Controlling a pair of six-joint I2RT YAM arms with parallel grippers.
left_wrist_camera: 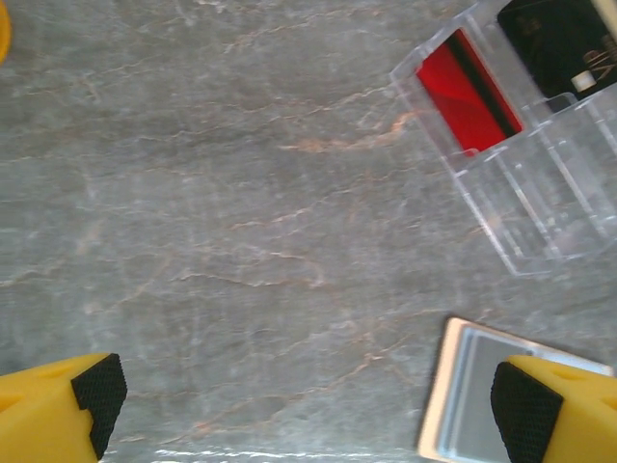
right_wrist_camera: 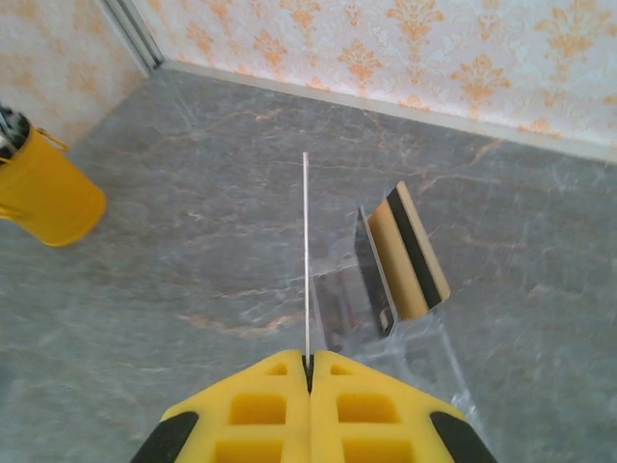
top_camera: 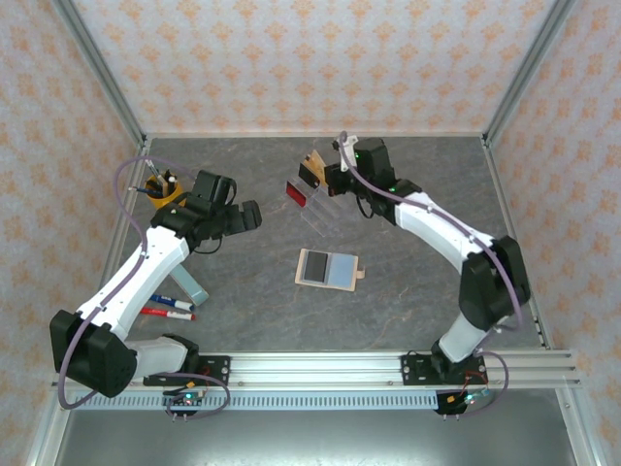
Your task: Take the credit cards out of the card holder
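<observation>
- Grey veined stone tabletop [top_camera: 408, 291] is bearing the open tan bifold card holder [top_camera: 327, 268] at centre.
- Left gripper [left_wrist_camera: 308, 400] is hovering, jaws wide.
- Right gripper [right_wrist_camera: 308, 362] is pinching a thin edge-on card [right_wrist_camera: 306, 241] by the clear acrylic stand [top_camera: 320, 212] holding a red card [left_wrist_camera: 468, 92].
- Orange-patterned wallpaper [top_camera: 291, 58] is enclosing all.

Bright, even, diffuse light covers the grey surface [top_camera: 408, 291]. Shadows are faint and soft-edged; the plainest lies under the left arm [top_camera: 146, 267], left of the card holder [top_camera: 327, 268]. Beyond the card holder, the clear stand [left_wrist_camera: 521, 183] catches pale glare. Close to the lens, the left tool's yellow fingers [left_wrist_camera: 58, 424] look soft and unfocused.
</observation>
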